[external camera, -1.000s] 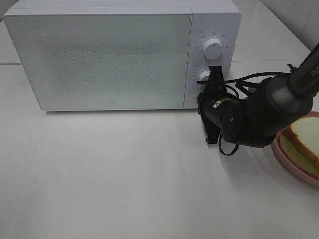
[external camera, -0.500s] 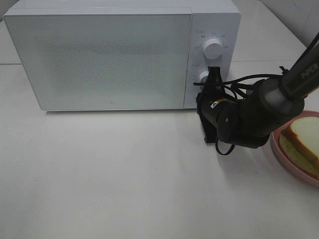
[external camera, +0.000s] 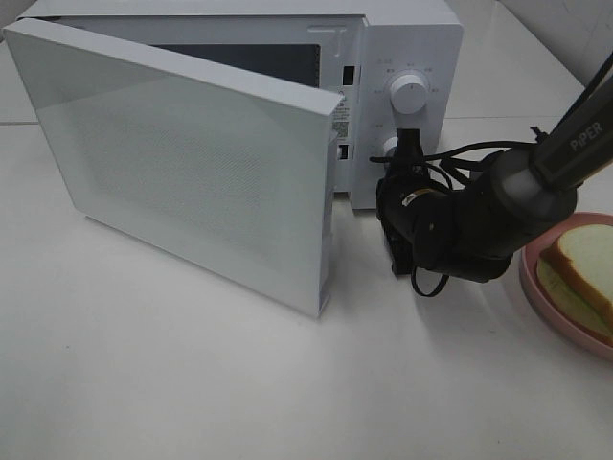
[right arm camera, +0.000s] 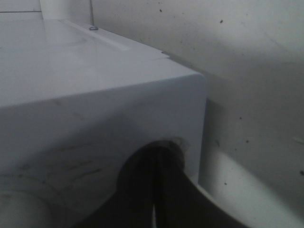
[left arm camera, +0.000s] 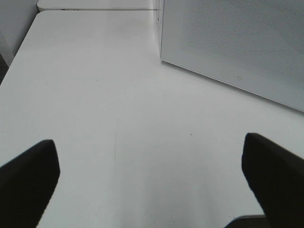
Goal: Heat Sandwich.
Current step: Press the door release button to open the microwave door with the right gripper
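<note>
The left fingers [left arm camera: 28, 178] were spread wide and nothing was held between them. They were poised over bare table [left arm camera: 118, 95] near the face of the door, and were shown only by the wrist camera. The white microwave [external camera: 407, 43] was set along the table's far edge. Its door [external camera: 192, 182], hinged at the left, was swung partly open, so that its free edge jutted forward over the table's middle and a dark strip of the cavity [external camera: 239, 59] was exposed behind it. Two round knobs were fitted on the control panel, the upper knob [external camera: 410, 94] above the lower knob [external camera: 390, 147]. The right fingers [external camera: 410, 146] were pressed shut on nothing, with their tips held just beside the lower knob; whether the panel was touched could not be told. The right arm [external camera: 479, 225], hung with looped cables, was stretched between microwave and plate. The sandwich [external camera: 586, 261] was seen lying on the round pink plate [external camera: 530, 283] toward the table's right side, partly cut off by the frame and well apart from the open door.
</note>
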You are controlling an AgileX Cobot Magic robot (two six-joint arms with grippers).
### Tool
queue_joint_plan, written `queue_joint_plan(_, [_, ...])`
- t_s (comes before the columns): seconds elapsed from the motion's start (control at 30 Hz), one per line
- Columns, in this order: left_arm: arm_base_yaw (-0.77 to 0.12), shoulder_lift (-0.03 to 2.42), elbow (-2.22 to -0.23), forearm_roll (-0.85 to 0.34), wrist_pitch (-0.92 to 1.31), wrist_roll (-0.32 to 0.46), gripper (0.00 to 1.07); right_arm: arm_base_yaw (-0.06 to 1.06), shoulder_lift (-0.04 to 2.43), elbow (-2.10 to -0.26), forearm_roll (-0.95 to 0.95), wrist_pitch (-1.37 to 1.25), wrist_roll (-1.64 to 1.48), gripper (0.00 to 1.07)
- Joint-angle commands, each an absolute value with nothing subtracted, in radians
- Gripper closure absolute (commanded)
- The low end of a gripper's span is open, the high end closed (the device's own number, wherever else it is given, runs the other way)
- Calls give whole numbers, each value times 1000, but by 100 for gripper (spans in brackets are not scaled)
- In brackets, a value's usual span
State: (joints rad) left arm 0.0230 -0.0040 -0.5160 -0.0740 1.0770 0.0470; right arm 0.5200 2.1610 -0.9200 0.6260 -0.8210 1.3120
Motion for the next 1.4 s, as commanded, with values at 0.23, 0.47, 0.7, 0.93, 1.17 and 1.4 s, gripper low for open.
queue_joint_plan(0.23, [22, -23, -515, -80, 1067, 43, 6, 479, 2143, -995, 582, -1019, 1288, 107])
queue_joint_plan(0.47, [22, -23, -515, -80, 1067, 43, 6, 479, 2142, -994, 579, -992, 1282, 107])
queue_joint_plan(0.7, [22, -23, -515, -80, 1067, 43, 6, 480, 2142, -994, 559, -952, 1288, 107])
queue_joint_plan(0.93, [22, -23, -515, -80, 1067, 43, 6, 480, 2104, -993, 534, -821, 1301, 107])
queue_joint_plan(1.17, [22, -23, -515, -80, 1067, 43, 6, 481, 2073, -967, 505, -742, 1311, 107])
queue_joint_plan(1.4, [22, -23, -515, -80, 1067, 43, 6, 481, 2024, -895, 504, -718, 1300, 107])
